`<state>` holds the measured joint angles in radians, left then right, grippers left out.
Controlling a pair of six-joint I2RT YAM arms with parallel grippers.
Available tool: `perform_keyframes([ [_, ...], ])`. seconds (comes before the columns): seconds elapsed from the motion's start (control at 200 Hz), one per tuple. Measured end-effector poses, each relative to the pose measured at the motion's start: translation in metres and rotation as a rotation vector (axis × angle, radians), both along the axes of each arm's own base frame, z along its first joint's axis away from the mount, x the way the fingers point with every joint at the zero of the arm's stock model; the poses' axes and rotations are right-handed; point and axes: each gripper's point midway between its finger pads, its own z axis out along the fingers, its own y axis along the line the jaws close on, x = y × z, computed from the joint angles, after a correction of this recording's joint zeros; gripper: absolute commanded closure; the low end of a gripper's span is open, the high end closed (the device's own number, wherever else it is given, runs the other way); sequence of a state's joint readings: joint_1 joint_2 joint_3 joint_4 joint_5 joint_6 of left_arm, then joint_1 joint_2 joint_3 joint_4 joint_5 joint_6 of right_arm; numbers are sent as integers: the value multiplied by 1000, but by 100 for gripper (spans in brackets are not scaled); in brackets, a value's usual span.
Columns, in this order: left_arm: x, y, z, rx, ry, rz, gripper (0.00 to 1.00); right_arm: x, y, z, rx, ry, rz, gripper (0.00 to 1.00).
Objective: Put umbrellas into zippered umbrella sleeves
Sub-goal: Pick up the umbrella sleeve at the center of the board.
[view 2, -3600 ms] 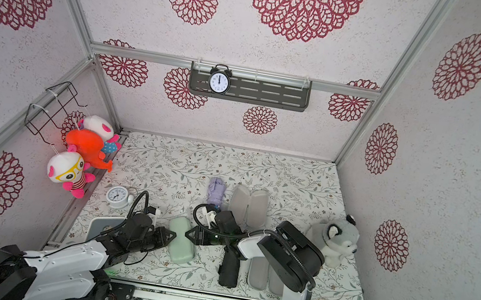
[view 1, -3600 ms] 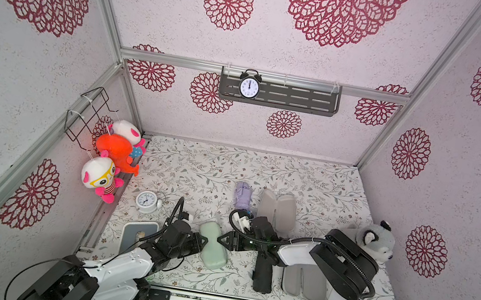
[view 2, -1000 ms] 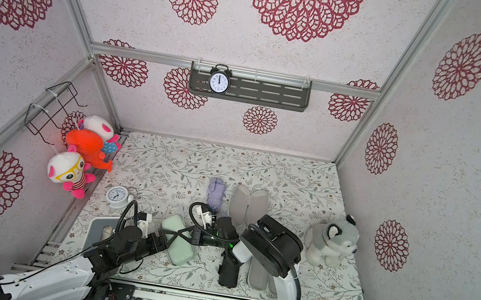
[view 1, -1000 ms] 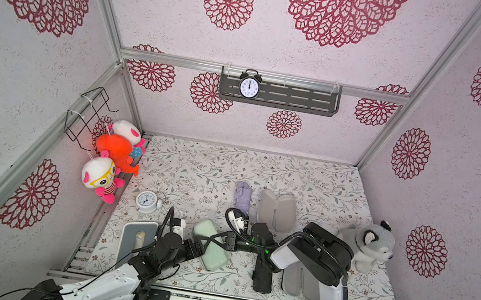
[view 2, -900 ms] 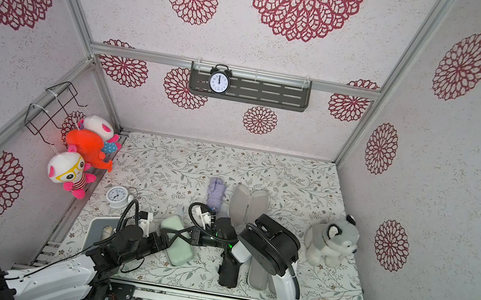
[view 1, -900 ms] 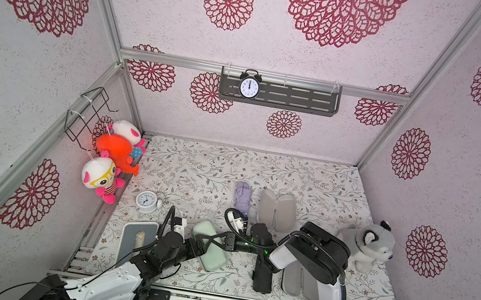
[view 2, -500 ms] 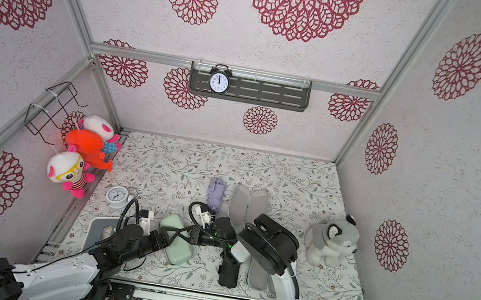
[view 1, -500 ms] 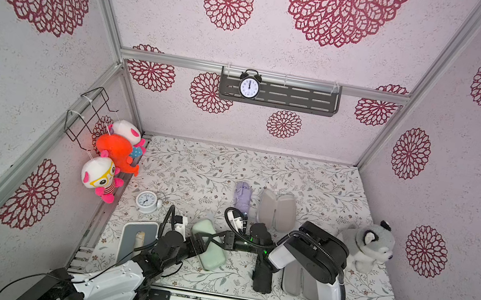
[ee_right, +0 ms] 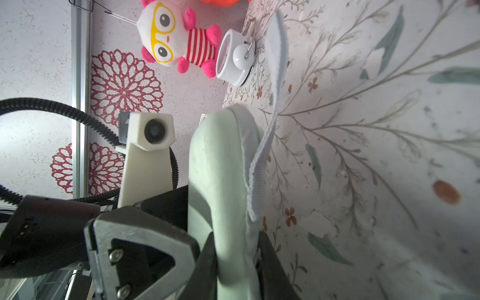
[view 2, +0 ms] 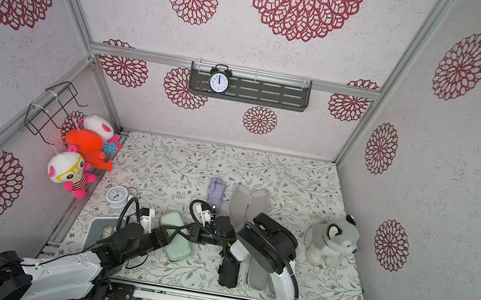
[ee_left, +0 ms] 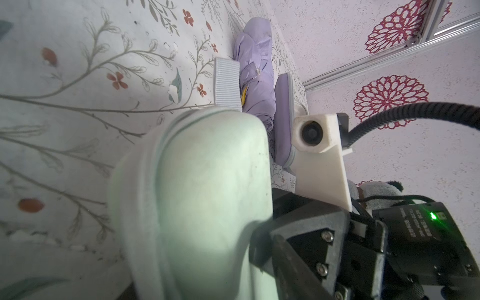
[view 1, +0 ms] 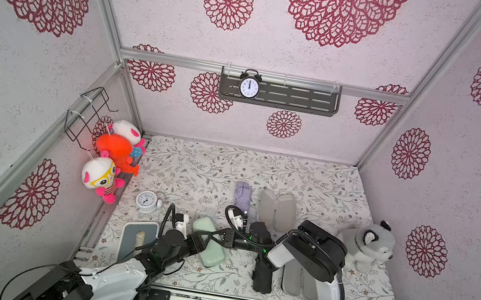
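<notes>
While the mint green sleeve [view 1: 209, 256] lies closed up on the floral desk [view 1: 196, 166] near the front edge, both hands are crowding it from either side. The right hand [ee_right: 236, 246] is pinched onto one long edge. In the right wrist view you can see a finger on each side of the shell, with the sleeve's pale webbing strap [ee_right: 270, 145] flopped onto the desk next to it. The left hand [view 1: 199, 245] is right up against the opposite side, touching it, but honestly I can't tell how wide it stands or if it has any grip. Further back, the lilac umbrella [view 1: 241, 195] lies just beside the lilac sleeve [view 1: 277, 208], which is splayed wide, grey lining up. The black umbrella [view 1: 262, 276] is near the front, next to a third sleeve [view 1: 297, 279] that's also spread flat and partly under the right arm [view 1: 307, 257]. The grey tray [view 1: 129, 231] sits by the left arm [view 1: 126, 273].
</notes>
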<state>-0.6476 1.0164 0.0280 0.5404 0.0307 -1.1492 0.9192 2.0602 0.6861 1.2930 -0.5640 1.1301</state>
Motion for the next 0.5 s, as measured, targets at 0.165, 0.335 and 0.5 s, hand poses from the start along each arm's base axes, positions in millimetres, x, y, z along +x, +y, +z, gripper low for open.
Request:
perform_keyframes([
  [0.165,2,2,0,0,2,17,62,2,-3,-2,-25,1,-10,89],
  [0.335,9,1,12,24,-33,14,69,8,-9,3,-46,-18,-29,48],
  [0.5,20,-8,35,42,-84,-26,75,10,-20,32,-54,-98,-13,43],
])
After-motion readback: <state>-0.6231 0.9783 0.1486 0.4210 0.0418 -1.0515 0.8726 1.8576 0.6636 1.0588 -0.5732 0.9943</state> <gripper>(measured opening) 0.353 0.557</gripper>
